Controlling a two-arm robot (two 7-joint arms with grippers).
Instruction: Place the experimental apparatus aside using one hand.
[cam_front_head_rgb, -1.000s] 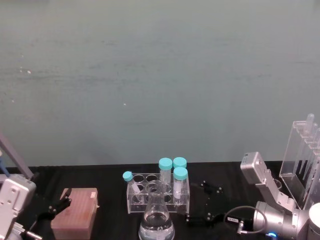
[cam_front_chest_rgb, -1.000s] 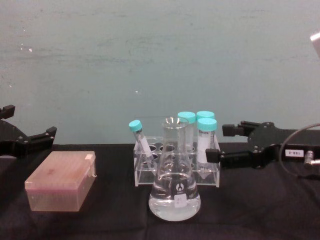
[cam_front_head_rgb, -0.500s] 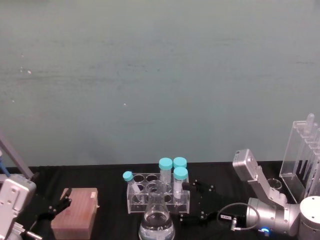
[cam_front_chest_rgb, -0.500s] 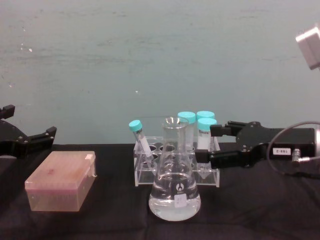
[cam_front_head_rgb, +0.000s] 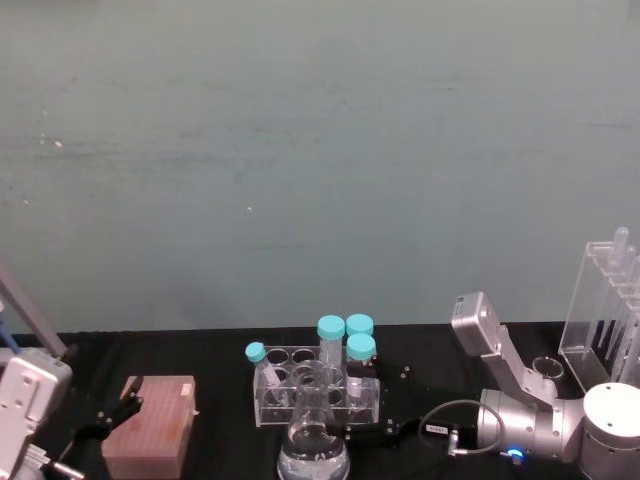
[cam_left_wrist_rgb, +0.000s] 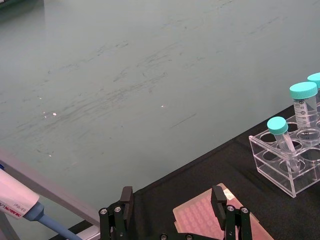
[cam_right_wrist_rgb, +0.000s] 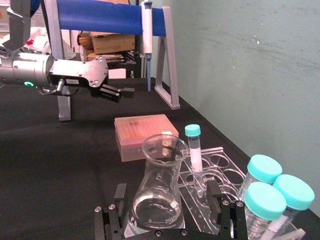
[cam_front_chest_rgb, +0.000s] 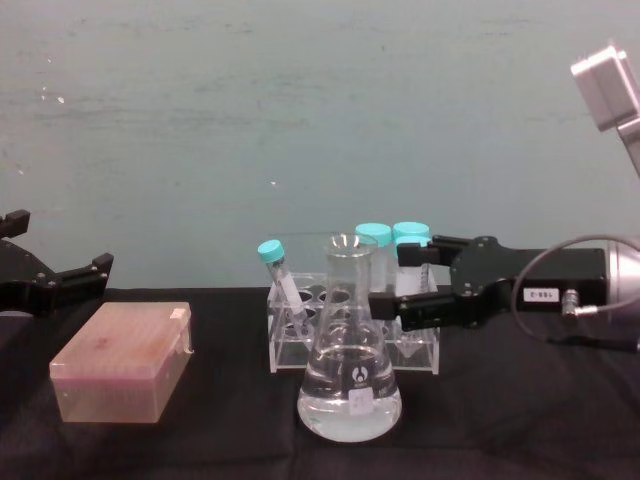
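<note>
We saw bare black tabletop (cam_front_chest_rgb: 520, 400) under the wide-open black two-finger right gripper (cam_front_chest_rgb: 403, 287). The clear liquid-filled conical glass flask (cam_front_chest_rgb: 349, 385) sat just ahead of it. The left gripper (cam_left_wrist_rgb: 171, 197) was parked well beyond.

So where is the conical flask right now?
In the chest view the conical flask stands at centre front, just before the clear tube rack, with the open right gripper near its neck on the robot's right.

Scuffed teal wall (cam_front_head_rgb: 320, 150) behind black tabletop (cam_front_chest_rgb: 200, 450)
</note>
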